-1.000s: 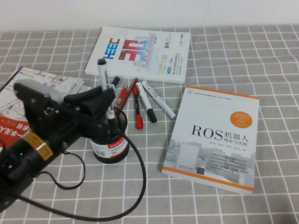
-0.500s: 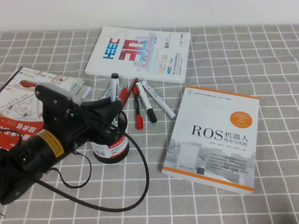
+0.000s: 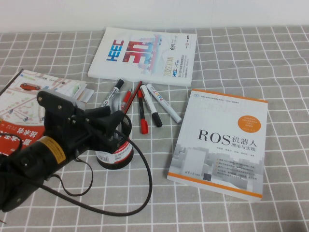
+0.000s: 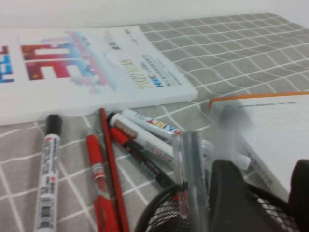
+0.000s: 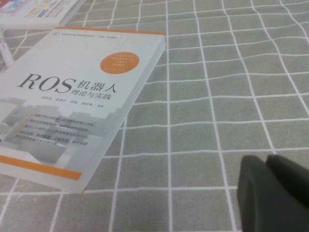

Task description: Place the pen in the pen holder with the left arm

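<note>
The pen (image 3: 112, 93), a white-barrelled marker with a black cap, is dropping upright into the pen holder, cap up. Its lower end is hidden behind my left gripper (image 3: 112, 116). In the left wrist view the pen (image 4: 49, 174) is a blur between the jaws. I cannot tell whether its end has reached the bottom of the holder. The black mesh pen holder (image 3: 115, 155) stands under my left gripper (image 4: 264, 169), whose jaws stand wide apart over it. A thin clear pen (image 4: 190, 169) stands in the holder. My right gripper (image 5: 268, 166) is shut, low over the cloth.
Red pens (image 3: 141, 113) and white markers (image 3: 161, 104) lie just beyond the holder. A white HEC book (image 3: 145, 53) lies at the back and a ROS book (image 3: 219, 140) to the right. A magazine (image 3: 29, 106) lies on the left. A black cable (image 3: 140, 183) loops in front.
A second ago my left gripper held the pen upright above the holder. The arm came down, the jaws opened, and the pen sank and is now dropping into the holder.
</note>
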Tool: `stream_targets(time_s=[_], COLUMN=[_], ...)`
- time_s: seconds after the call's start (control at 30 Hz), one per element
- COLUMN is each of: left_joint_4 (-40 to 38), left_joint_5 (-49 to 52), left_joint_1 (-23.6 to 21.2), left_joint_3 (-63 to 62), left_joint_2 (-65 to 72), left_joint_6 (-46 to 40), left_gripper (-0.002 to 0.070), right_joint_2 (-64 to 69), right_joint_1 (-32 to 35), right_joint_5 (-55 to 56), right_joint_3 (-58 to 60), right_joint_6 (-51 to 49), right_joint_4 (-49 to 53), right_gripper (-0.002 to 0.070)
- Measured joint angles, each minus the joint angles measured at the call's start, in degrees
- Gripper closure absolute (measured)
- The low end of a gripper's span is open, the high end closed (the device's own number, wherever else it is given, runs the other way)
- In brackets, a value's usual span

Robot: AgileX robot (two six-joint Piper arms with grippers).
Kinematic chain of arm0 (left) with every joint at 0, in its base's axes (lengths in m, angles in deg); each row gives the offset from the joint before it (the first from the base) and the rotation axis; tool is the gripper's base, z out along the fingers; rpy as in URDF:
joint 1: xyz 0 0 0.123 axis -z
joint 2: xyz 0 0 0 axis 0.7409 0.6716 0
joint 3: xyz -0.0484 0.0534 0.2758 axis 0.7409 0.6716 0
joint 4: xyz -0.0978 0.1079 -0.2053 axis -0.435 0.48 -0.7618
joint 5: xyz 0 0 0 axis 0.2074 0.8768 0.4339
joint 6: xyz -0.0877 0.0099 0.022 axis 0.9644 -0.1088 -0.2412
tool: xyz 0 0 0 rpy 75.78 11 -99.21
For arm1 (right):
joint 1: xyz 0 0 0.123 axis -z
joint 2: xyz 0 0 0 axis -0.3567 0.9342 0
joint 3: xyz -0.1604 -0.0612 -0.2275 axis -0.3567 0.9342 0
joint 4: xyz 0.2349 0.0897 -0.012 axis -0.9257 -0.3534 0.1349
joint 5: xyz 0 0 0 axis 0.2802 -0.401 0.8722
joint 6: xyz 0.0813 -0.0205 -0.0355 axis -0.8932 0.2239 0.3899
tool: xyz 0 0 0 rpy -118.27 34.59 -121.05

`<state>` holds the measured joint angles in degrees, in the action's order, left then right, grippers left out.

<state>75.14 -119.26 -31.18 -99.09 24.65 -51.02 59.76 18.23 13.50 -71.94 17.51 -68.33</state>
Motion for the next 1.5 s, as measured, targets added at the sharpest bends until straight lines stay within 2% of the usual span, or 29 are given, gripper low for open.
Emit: stream_targets(time_s=[0.13,0.37,0.43,0.53,0.63,0.77,1.03,1.27,1.5], left_joint_4=[-1.21,-1.04,-0.82,-0.42,0.54,5.33,15.36,16.35,16.35], left_joint_5=[0.43,1.53,2.87,7.76,15.65,24.52,35.35,42.80,44.29], left_joint_1=[0.00,0.00,0.00,0.00,0.00,0.00,0.00,0.00,0.00], left_joint_3=[0.00,0.00,0.00,0.00,0.00,0.00,2.07,11.46,20.04], left_joint_2=[0.00,-1.43,-3.63,-8.99,-15.24,-25.42,-47.53,-65.51,-74.19], left_joint_6=[-0.02,-0.01,0.08,1.34,5.22,11.94,23.76,29.81,39.86], left_gripper=[0.0412,0.0408,0.0437,0.0559,0.0640,0.0669,0.0675,0.0675,0.0675], right_joint_2=[0.00,0.00,0.00,0.00,0.00,0.00,0.00,0.00,0.00], right_joint_1=[0.00,0.00,0.00,0.00,0.00,0.00,0.00,0.00,0.00], right_joint_5=[0.00,0.00,0.00,0.00,0.00,0.00,0.00,0.00,0.00], right_joint_3=[0.00,0.00,0.00,0.00,0.00,0.00,0.00,0.00,0.00], right_joint_6=[0.00,0.00,0.00,0.00,0.00,0.00,0.00,0.00,0.00], right_joint_4=[0.00,0.00,0.00,0.00,0.00,0.00,0.00,0.00,0.00], right_gripper=[0.0691,0.0691,0.0691,0.0691,0.0691,0.0691,0.0691,0.0691,0.0691])
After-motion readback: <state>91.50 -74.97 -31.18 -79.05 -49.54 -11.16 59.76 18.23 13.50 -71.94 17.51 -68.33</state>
